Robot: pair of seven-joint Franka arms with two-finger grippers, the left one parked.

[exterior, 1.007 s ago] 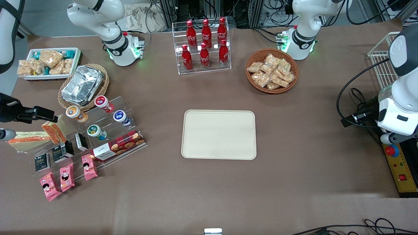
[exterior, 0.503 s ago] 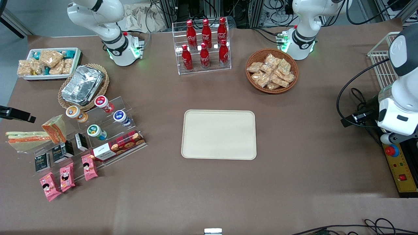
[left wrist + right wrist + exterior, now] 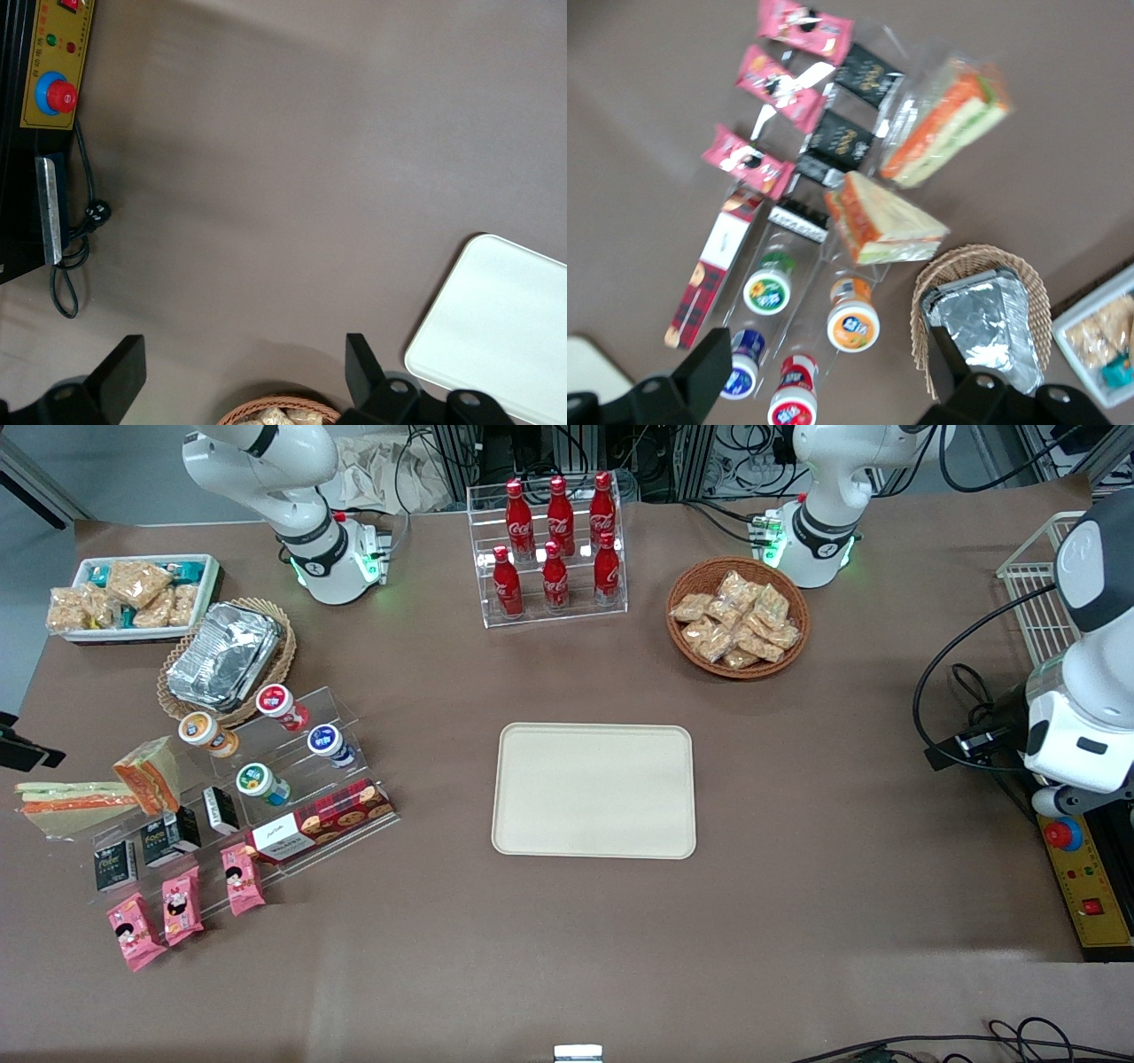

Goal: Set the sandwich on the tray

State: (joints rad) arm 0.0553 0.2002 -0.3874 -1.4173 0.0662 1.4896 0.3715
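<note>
Pincer (image 3: 824, 376) open — above flat-lying sandwich (image 3: 946, 130)

place: robot lab | evidence: arm bases (image 3: 332, 567) bolted to table (image 3: 567, 921); e-stop box (image 3: 1085, 877); cables (image 3: 966, 691); staged snacks (image 3: 740, 620)

Cola bottles (image 3: 555, 545) stand near a snack basket (image 3: 737, 617).

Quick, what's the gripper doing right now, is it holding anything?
Gripper: open, holding nothing, raised above the snack rack; the sandwich lies untouched on the table.
</note>
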